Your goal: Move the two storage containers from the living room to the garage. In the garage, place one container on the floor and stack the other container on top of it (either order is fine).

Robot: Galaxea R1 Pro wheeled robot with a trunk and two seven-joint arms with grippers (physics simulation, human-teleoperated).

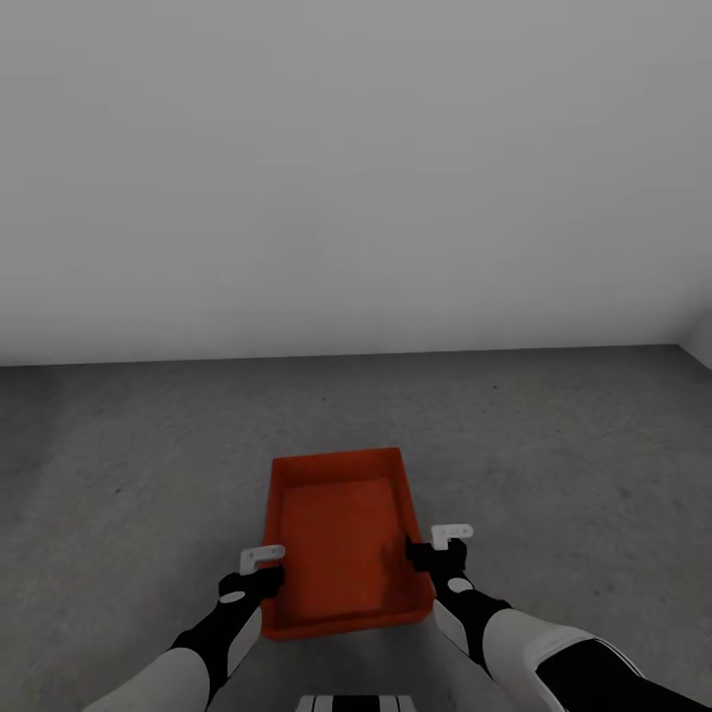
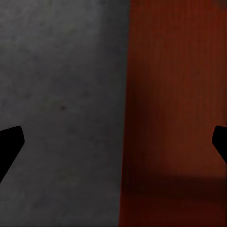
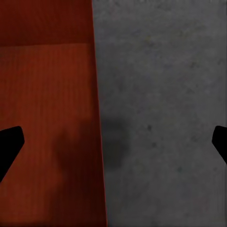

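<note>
1 storage container (image 1: 341, 539) sat on the concrete floor (image 1: 554, 445). The left end effector (image 1: 259, 572) and right end effector (image 1: 435, 550) straddled its side walls, both spread wide, gripping nothing.

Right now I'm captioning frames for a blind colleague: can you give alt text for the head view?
A red-orange open-top storage container sits on dark grey concrete floor before a plain white wall. The left gripper and right gripper straddle its side walls, jaws open.

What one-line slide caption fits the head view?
Both grippers straddle the side walls of a red-orange container on the grey concrete floor.
</note>
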